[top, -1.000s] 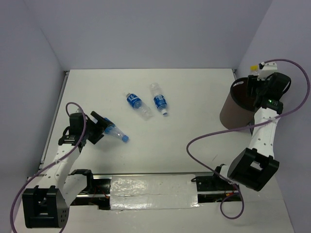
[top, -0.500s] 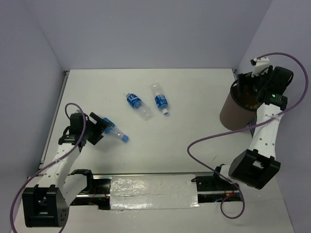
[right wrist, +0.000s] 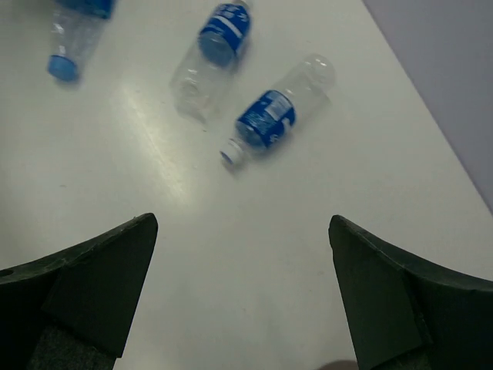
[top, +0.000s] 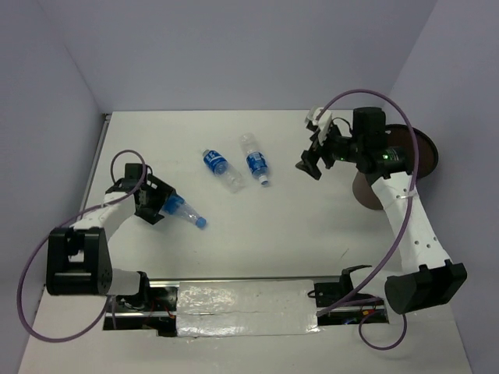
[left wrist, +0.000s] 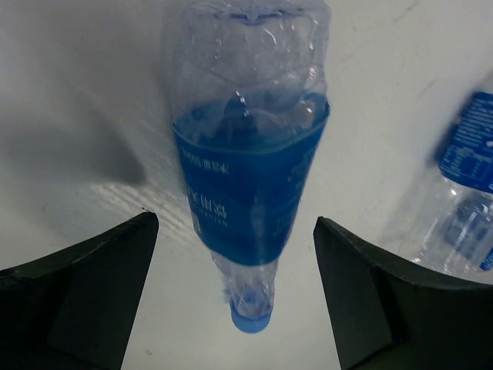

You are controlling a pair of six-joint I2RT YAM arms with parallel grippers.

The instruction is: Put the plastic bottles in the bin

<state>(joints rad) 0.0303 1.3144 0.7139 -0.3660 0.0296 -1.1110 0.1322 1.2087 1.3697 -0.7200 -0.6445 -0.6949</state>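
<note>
A clear bottle with a blue label [top: 181, 210] lies on the white table at the left, its blue cap toward the front. My left gripper [top: 156, 201] is open around it. In the left wrist view the bottle [left wrist: 246, 185] lies between the two dark fingers [left wrist: 92, 285] without touching them. Two more blue-labelled bottles [top: 218, 167] [top: 255, 162] lie side by side mid-table. My right gripper [top: 312, 160] hovers open and empty to their right. In its wrist view all three bottles [right wrist: 269, 116] [right wrist: 216, 46] [right wrist: 73, 38] lie ahead. The brown bin [top: 365, 193] stands at the right, partly hidden by my right arm.
Grey walls close off the table at the back and both sides. A silver taped strip [top: 245, 308] runs along the front edge between the arm bases. Purple cables loop from both arms.
My right gripper has swung left from above the bin to over the table, near the two middle bottles. My left arm has changed pose, its gripper still at the same bottle.
</note>
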